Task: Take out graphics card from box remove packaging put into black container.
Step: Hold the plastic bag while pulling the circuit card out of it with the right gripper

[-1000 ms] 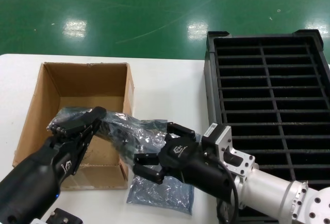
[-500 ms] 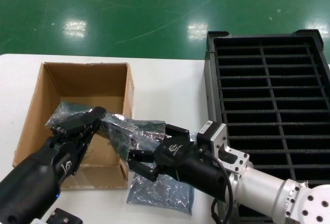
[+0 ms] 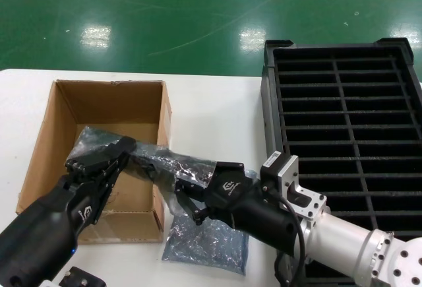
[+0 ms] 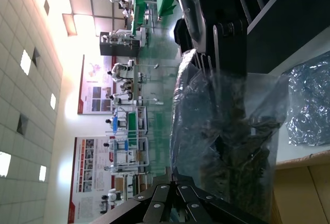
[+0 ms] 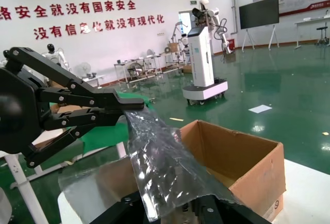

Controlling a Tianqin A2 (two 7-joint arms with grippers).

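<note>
Head view: the left pincer (image 3: 99, 161) clamps an end of the silver bag and the right pincer is closing on the other, the bag held across the box (image 3: 46, 135) wall; a second bag (image 3: 208, 244) lies on the counter (image 3: 211, 102) beside the black container (image 3: 343, 128).

Left wrist view: the packaging (image 4: 227, 147) hangs crinkled.

Right wrist view: the left pincer (image 5: 121, 105) pinches the bag's end.

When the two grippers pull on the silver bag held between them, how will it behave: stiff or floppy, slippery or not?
The packaging looks crinkled and thin, so it is probably floppy and will stretch taut, not hold shape. Its shiny film may slip in the left gripper or right gripper. No card inside stiffens the middle.
</note>
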